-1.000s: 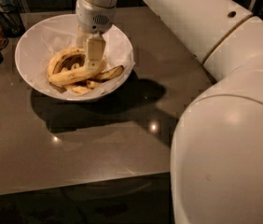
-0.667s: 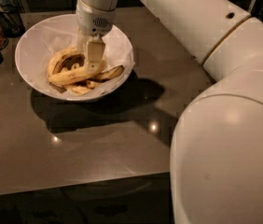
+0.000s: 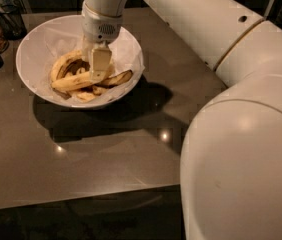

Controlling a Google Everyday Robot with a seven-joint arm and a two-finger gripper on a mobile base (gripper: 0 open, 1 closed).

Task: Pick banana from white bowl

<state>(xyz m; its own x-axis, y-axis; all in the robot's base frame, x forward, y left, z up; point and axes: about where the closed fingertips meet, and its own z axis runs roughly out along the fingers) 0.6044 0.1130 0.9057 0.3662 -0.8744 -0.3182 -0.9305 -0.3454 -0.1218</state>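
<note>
The tool point(image 3: 94, 72) is seen inside the white bowl point(image 3: 27, 54) on the counter point(image 3: 106, 149), touching the banana point(image 3: 71, 83). It is part open.

a single view is given, taken from high up behind the arm point(image 3: 241, 164) and aimed down and forward along it. the gripper point(image 3: 97, 73) is seen fairly far off, upper left of centre, inside the white bowl point(image 3: 27, 51). nearer than the gripper and to its right, the arm is seen close up.
</note>
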